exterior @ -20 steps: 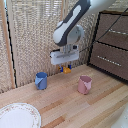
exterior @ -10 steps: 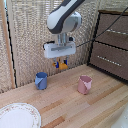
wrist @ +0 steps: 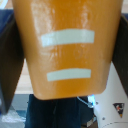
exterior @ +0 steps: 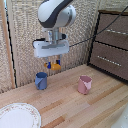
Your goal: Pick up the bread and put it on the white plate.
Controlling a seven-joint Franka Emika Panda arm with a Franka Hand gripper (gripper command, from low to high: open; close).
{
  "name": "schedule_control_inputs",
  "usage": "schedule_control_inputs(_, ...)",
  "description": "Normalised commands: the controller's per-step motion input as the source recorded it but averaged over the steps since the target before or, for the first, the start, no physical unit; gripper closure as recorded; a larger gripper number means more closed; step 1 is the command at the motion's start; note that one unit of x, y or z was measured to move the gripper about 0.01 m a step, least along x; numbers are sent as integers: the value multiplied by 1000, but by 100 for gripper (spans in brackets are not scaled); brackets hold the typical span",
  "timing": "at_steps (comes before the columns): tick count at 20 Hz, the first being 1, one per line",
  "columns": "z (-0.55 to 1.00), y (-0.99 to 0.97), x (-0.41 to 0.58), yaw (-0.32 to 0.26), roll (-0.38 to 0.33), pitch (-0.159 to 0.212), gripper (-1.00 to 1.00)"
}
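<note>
We hold the toast (exterior: 54, 65) pinched in our clamp (exterior: 52, 64), lifted well above the worktable (exterior: 80, 107) near the blue cup (exterior: 41, 80); carrying to the white crockery (exterior: 17, 116) at near left and releasing remain

1. Thick, rounded golden-orange toast carries two pale stripes.
2. Round white plate (exterior: 18, 117) has a thin brownish patterned rim.
3. Blue cup (exterior: 41, 80); pink cup (exterior: 84, 84).

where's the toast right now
The toast is in the air, held in the gripper, above the blue cup and left of the pink cup in the exterior view.
</note>
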Motion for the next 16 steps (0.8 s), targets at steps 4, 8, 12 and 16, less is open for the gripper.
schedule_control_inputs(4,4,963,-151,0,-12,-41,100)
schedule_control_inputs(8,0,956,-126,0,-21,-57,100)
schedule_control_inputs(12,-46,915,-56,0,-52,-102,100)
schedule_control_inputs(16,-254,845,-16,2,-88,-64,100)
